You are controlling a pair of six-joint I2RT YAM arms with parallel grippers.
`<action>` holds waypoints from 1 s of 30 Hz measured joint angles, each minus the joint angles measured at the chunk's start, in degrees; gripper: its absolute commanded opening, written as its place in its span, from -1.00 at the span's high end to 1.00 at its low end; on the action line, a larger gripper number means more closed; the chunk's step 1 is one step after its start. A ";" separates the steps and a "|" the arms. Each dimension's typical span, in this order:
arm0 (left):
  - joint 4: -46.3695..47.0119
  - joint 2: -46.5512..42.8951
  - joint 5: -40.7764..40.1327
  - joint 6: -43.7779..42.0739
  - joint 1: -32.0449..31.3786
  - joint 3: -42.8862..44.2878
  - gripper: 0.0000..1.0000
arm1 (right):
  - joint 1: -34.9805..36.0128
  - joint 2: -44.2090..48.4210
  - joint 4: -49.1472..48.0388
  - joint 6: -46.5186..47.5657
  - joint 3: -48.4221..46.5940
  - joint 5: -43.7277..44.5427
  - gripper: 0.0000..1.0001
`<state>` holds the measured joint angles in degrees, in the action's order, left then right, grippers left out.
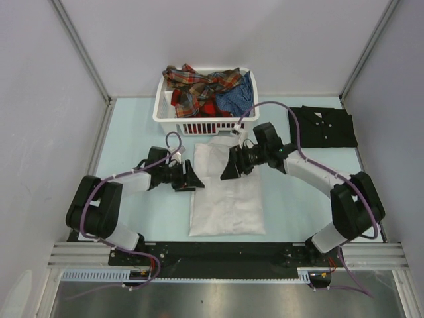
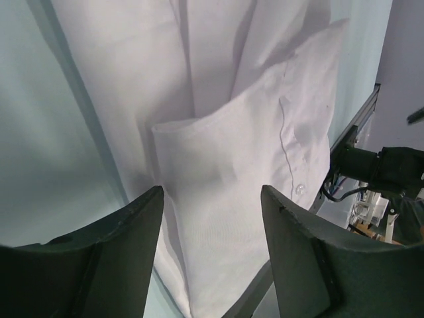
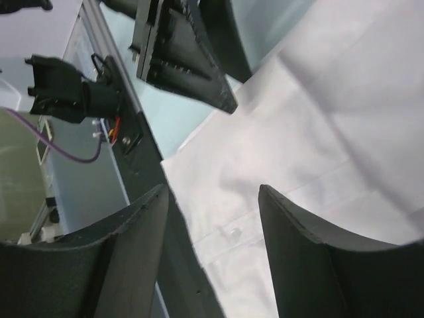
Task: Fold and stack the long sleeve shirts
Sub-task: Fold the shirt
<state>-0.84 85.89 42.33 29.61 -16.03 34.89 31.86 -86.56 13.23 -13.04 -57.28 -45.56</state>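
The task looks less than half done; one black shirt (image 1: 323,126) lies folded flat at the far right of the desk (image 1: 132,132), collar and placket upward, and seems to be the start of the stack; nothing rests on it yet

The white shirt (image 1: 225,199) is the one in hand; it lies in the middle of the desk as a long narrow panel running from near to far, its sides apparently turned in; the left wrist view shows a sleeve with a buttoned cuff (image 2: 301,189) laid over the body; the panel has not been folded across its length, so by my reading at least one crosswise fold is left before it can go onto the black one

The left claw (image 1: 194,179) hovers at the panel's left edge, jaws apart and gripping nothing; its wrist view shows only cloth below the gap (image 2: 212,199); the right claw (image 1: 229,171) sits over the far part of the panel from the right, likewise spread and empty (image 3: 212,195), with bare white cloth beneath it

At the far centre the white basket (image 1: 161,109) holds crumpled plaid shirts (image 1: 199,83) and a blue shirt (image 1: 240,96), none folded; how many are in the heap I cannot tell; each is left to be lifted out, spread, folded and stacked
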 measured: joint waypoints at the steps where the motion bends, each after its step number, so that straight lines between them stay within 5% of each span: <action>1: 0.42 0.85 -0.22 -0.15 0.24 0.33 -0.25 | -0.55 -1.44 -0.02 0.76 -1.64 0.02 -0.38; 7: 2.97 4.72 -0.61 -1.92 0.92 2.12 0.20 | -4.20 -9.29 1.73 5.40 -6.49 -0.17 -0.70; 14: 6.01 5.95 2.64 -2.75 1.01 2.32 0.79 | -4.74 -12.74 4.26 9.77 -9.49 -0.63 -0.75; 30: 2.19 -10.67 6.58 -21.94 -11.06 2.49 0.74 | -8.66 -11.21 9.22 18.88 -12.11 -11.67 -0.60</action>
<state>1.34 75.22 48.90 7.66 -27.09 37.39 23.20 -97.78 22.46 5.85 -69.38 -57.23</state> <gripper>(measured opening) 0.132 0.824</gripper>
